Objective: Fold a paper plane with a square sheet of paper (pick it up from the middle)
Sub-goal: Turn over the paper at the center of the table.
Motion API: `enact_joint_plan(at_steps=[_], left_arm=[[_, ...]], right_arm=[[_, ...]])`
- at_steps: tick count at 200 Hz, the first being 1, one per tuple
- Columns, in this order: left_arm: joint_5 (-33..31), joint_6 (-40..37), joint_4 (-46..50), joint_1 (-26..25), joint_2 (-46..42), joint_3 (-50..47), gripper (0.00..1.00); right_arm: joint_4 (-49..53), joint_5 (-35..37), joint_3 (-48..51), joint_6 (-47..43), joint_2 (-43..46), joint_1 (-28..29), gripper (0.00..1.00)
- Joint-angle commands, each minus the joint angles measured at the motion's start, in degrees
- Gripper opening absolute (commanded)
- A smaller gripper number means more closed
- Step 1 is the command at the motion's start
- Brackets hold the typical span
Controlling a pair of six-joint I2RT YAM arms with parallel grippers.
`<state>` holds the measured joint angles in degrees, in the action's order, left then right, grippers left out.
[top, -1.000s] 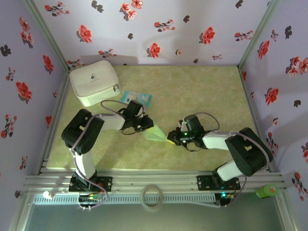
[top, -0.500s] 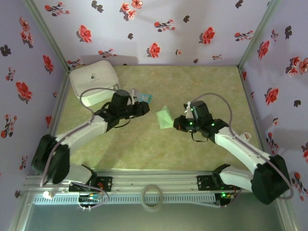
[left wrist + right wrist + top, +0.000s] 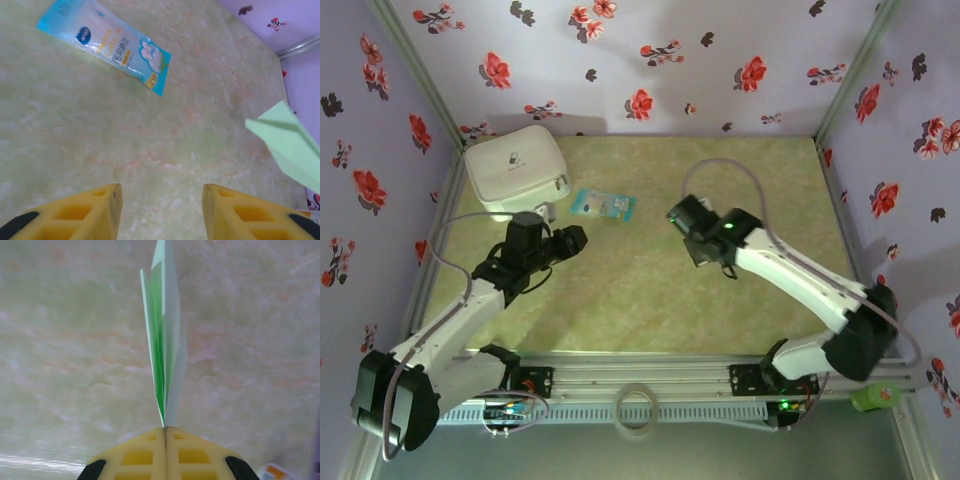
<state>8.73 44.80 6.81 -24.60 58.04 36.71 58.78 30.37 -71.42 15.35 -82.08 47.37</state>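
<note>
White zipped fabric pouch [image 3: 515,170] sits shut at the upper left of the table [image 3: 650,300], contents unseen. A small blue-and-white plastic packet [image 3: 603,205] lies flat just right of it. Slim pale mint-green folded paper plane [image 3: 162,355] is clamped edge-on in the right pincer [image 3: 165,429], yellow fingers together on it, above the table right of centre; it is hard to make out from the top view and cut off at the right edge of the left wrist view. Left arm bent at centre left, left pincer [image 3: 160,192] apart and holding nothing over bare table; right arm stretched long toward centre.
</note>
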Motion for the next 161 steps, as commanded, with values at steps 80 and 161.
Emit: enact_joint_plan(at_steps=[80, 161], left_arm=[[-1.3, 0.6, 4.4, 5.7, -3.9, -2.3, 0.49], [16.5, -0.4, -3.1, 3.9, 13.9, 5.4, 0.44]], right_arm=[[-5.5, -8.4, -3.8, -5.5, -20.1, 18.3, 0.20], [-46.0, -46.4, 24.9, 24.6, 4.2, -5.7, 0.38]])
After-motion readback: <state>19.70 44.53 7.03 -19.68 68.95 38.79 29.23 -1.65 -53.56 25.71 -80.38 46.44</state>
